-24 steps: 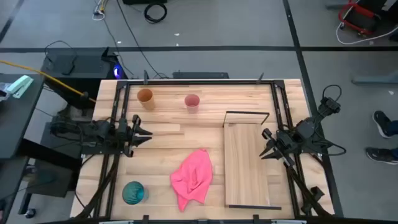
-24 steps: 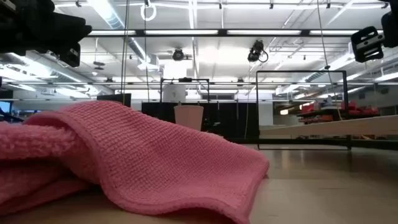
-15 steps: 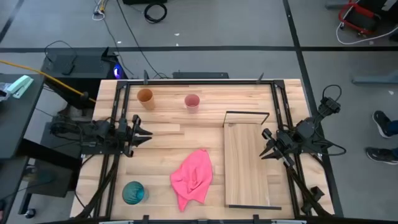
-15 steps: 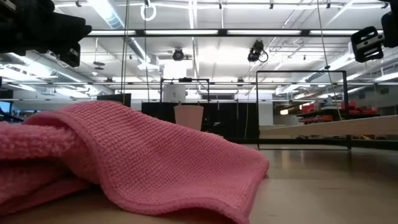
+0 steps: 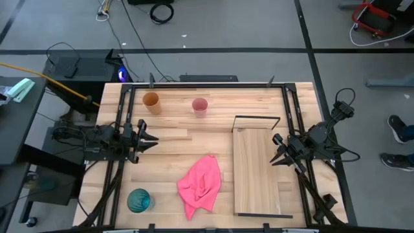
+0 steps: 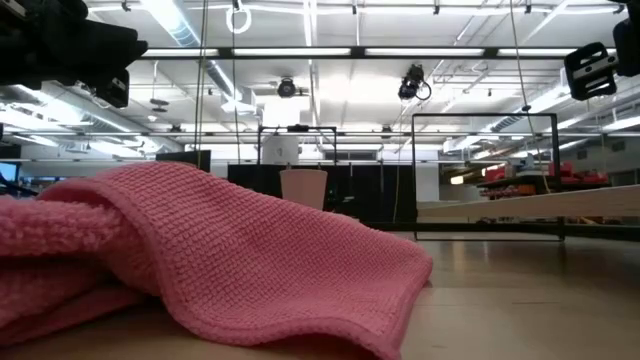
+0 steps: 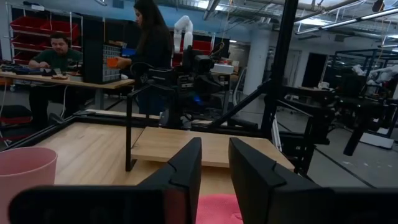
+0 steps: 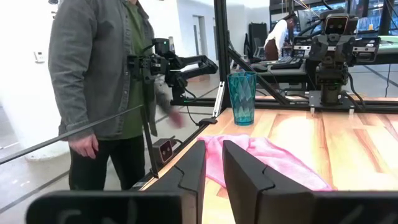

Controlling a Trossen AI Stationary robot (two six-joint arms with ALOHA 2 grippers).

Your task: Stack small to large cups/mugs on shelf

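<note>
Waiting at the left edge of the counter (image 5: 207, 129), the left end effector (image 5: 150, 140) points inward with its fingers (image 7: 186, 165) nearly together, only a narrow gap between them and nothing in it. Across the counter, the right end effector (image 5: 277, 150) hovers at the right long edge of the shelf (image 5: 256, 171), also nearly shut and empty, its fingers (image 8: 193, 168) parted by a thin slit.

The shelf stands on the right half of the counter, its black wire frame (image 5: 257, 123) standing at the far end. No cup is on it. The orange-brown cup (image 5: 151, 101) and the pink cup (image 5: 200, 107) stand upright near the far edge, a little apart from each other. The teal-blue cup (image 5: 139, 200) stands by the near left corner, well apart from both.

A crumpled pink cloth (image 5: 200, 184) lies between the teal-blue cup and the shelf, touching neither; in the low view it fills the foreground, with the pink cup's top showing behind it.

Beyond the counter, a person in a grey jacket (image 8: 102, 68) stands close to its edge, and two more people (image 7: 149, 43) are at a bench farther back.
</note>
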